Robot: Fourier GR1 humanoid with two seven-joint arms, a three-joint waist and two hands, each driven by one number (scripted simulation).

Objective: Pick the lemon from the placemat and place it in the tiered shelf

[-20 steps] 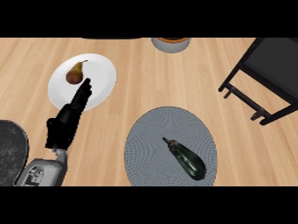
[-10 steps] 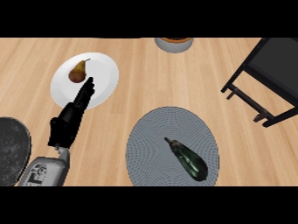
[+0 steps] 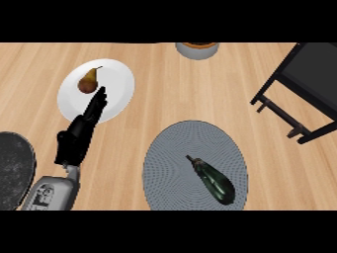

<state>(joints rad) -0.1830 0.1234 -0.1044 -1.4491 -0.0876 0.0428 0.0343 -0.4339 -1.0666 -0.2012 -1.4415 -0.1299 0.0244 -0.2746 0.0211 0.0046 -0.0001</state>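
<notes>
On the grey oval placemat [image 3: 175, 148] at lower centre lies a dark green, elongated vegetable [image 3: 213, 180] with a short stem; I see no lemon anywhere. The black tiered shelf [image 3: 320, 81] stands at the right edge. My left hand [image 3: 76, 138] comes in from the lower left with its fingers straight. They point up over the rim of a white plate [image 3: 121, 94], well left of the placemat and touching nothing I can make out. My right hand does not show.
A brown pear [image 3: 89, 83] lies on the white plate. A dark speckled round pan or dish [image 3: 3, 168] sits at the lower left beside my forearm. A grey bowl [image 3: 197, 50] is cut off at the top edge. Bare wooden counter separates placemat and shelf.
Everything in view has drifted slightly to the right. My left hand keeps the same straight-fingered pose over the plate's rim.
</notes>
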